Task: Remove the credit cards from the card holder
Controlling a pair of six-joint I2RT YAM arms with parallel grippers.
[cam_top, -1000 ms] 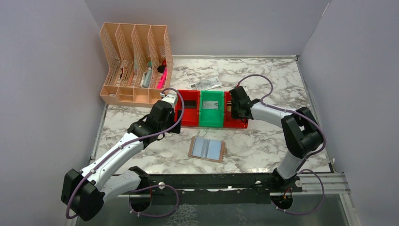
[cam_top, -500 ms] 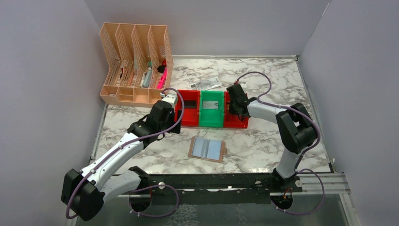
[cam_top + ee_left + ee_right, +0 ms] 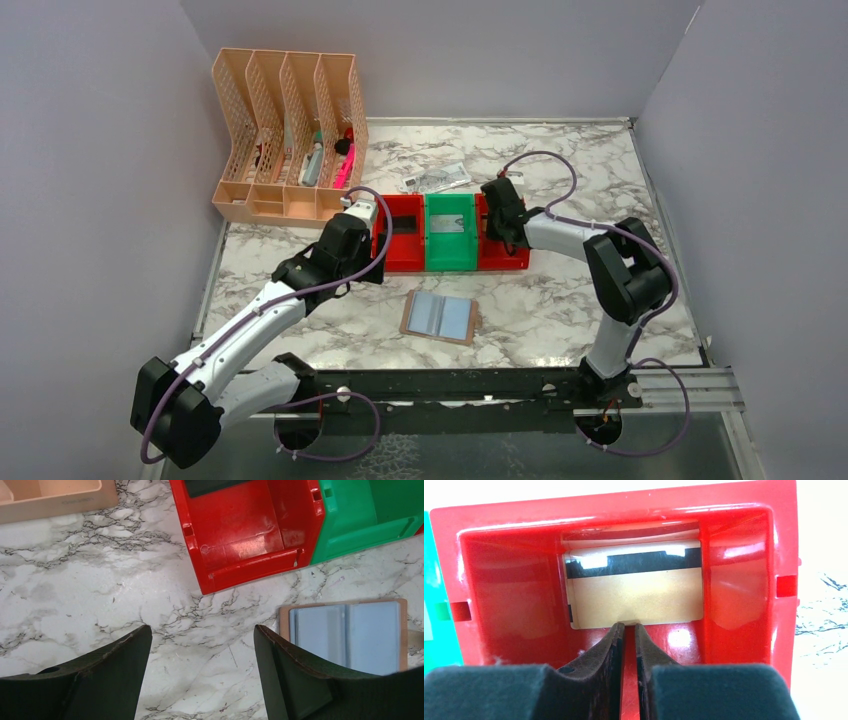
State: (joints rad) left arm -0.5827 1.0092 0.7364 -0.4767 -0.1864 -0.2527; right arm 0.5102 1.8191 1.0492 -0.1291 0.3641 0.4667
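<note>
Here, the left tool (image 3: pixel 200 635) hangs wide open above the marble-patterned worktop (image 3: pixel 560 300), gripping nothing, just short of the front wall of the left red bin (image 3: pixel 250 570). To the right, the right tool (image 3: pixel 629 626) reaches into the right red bin (image 3: pixel 614 507). Its dark fingers (image 3: pixel 604 645) are drawn together to a thin slit, and their tips meet the near edge of a gold card (image 3: pixel 634 597) with a black stripe. The card faces the wrist camera rather than sitting between the fingers.

The white worktop is veined in grey and enclosed by plain pale walls on three sides. A peach mesh organiser (image 3: pixel 285 130) stands at the back left. The two red bins flank a green bin (image 3: pixel 450 235) in a row at the centre, with a crumpled paper note (image 3: pixel 437 178) behind them.

The card holder (image 3: pixel 440 317) lies open and flat in front of the bins, its two blue-grey panels up, between the two arms. In the left wrist view it sits just right of the left tool's right finger, and it lies well apart from the right tool. A dark card (image 3: pixel 405 220) lies in the left red bin beside the left tool, and a pale grey card (image 3: pixel 450 222) lies in the green bin.
</note>
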